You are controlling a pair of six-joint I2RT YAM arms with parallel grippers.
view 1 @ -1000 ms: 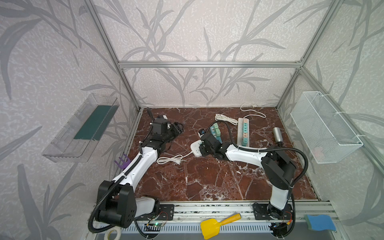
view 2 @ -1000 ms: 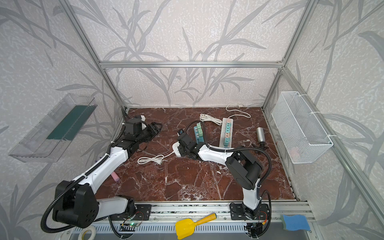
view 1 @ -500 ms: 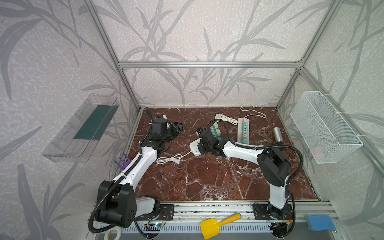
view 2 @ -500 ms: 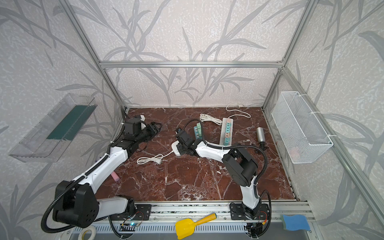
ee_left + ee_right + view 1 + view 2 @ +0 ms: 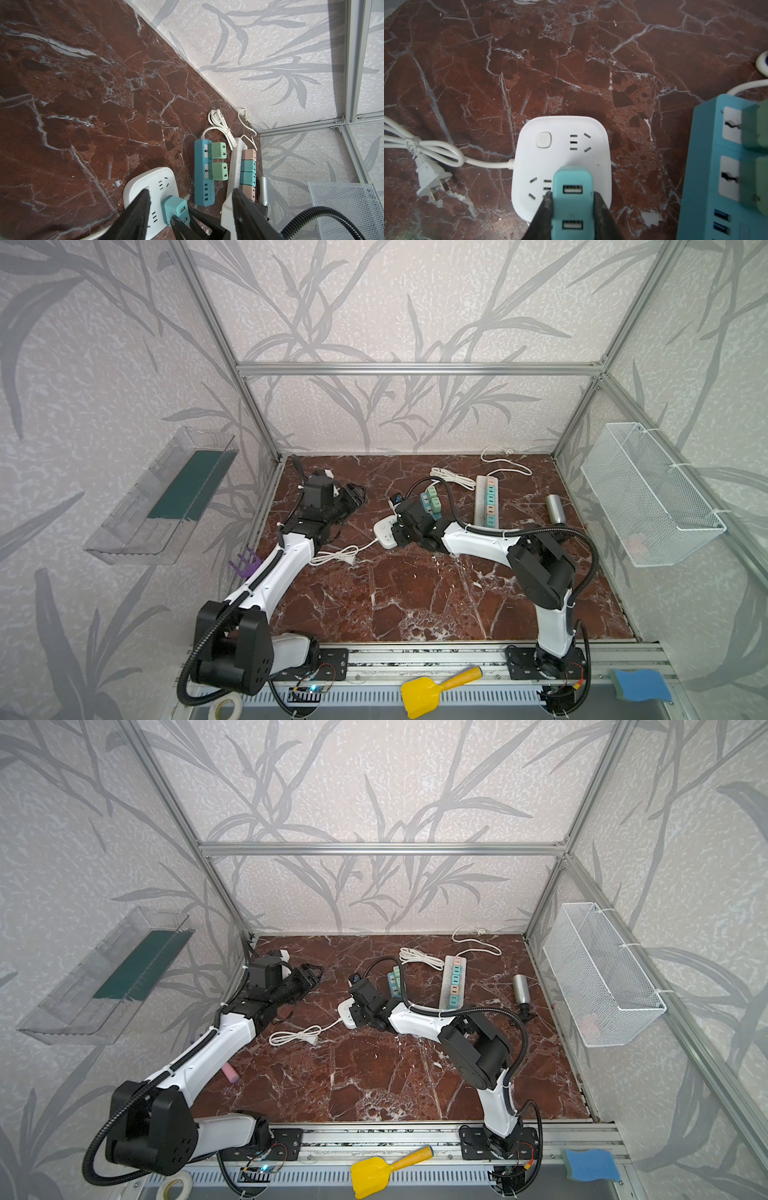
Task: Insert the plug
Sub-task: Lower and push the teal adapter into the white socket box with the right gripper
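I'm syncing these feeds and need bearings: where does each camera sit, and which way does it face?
Top view: high at the front, looking down toward the back wall; left arm and right arm whole.
Top view: alongside, same aim; right fingers at the white socket block.
Left wrist: on the left arm, looking past the open left fingers toward the back right corner.
Right wrist: on the right arm, looking down on the teal plug in the right fingers.
Shared: both wrist views show plug and socket block.
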